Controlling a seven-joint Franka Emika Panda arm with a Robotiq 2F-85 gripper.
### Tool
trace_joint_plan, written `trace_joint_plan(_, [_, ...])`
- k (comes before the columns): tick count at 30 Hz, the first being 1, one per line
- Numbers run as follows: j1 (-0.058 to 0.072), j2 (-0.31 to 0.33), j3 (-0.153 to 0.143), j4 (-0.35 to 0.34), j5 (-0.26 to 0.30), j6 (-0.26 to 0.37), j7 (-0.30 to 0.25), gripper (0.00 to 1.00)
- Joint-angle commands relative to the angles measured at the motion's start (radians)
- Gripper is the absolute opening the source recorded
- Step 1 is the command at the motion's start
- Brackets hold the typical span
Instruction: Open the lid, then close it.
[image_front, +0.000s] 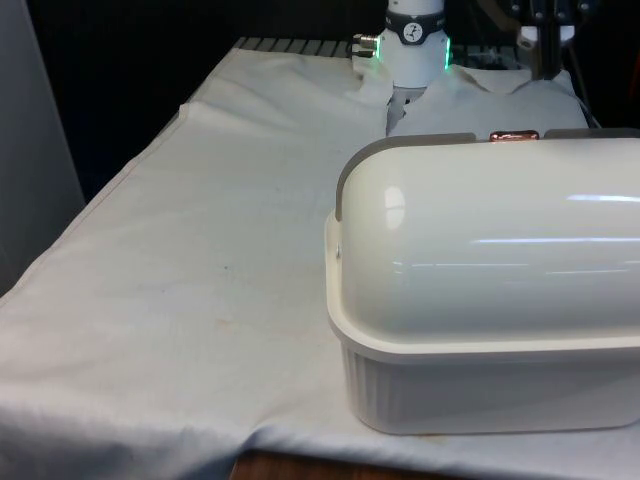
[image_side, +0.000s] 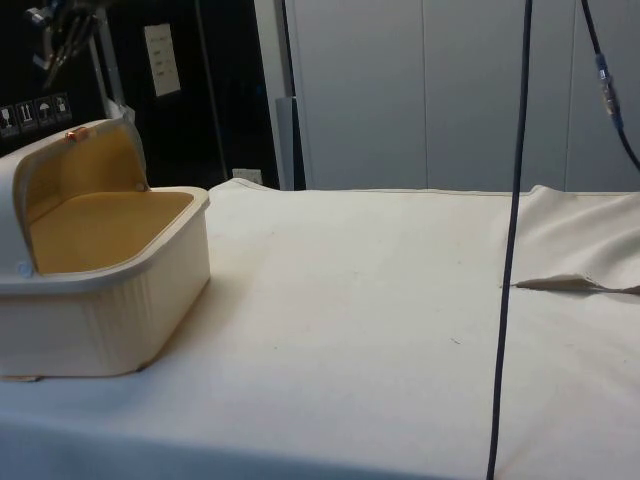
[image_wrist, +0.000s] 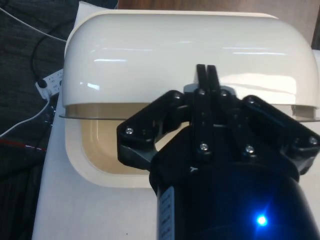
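A cream bread box (image_front: 480, 390) stands at the table's near end on the front view's right, its back to that camera. Its domed roll lid (image_front: 480, 230) is rolled back, and the copper handle (image_front: 514, 135) sits at the top. From the side, the tan inside (image_side: 100, 225) lies uncovered under the raised lid (image_side: 85, 165), with the handle (image_side: 75, 133) on the lid's upper edge. My gripper (image_wrist: 206, 70) hangs above the lid (image_wrist: 175, 50), over its free edge. The two fingers are pressed together with nothing between them, apart from the lid.
White cloth covers the table, with a fold (image_side: 570, 285) at the side view's right. A black cable (image_side: 510, 250) hangs down in front of the side camera. Beyond the table edge, cables and a power strip (image_wrist: 47, 82) lie on the floor.
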Motion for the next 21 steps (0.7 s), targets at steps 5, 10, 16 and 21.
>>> trace_joint_plan(5, [-0.003,0.018,0.004,0.003,0.007,-0.001,-0.001,0.00])
trace_joint_plan(10, [-0.006,0.032,0.008,0.004,0.012,-0.003,0.000,0.00])
trace_joint_plan(16, [-0.009,0.040,0.008,-0.003,0.013,-0.001,0.000,0.00])
trace_joint_plan(21, [-0.008,0.043,0.006,-0.004,0.010,-0.005,0.002,0.00])
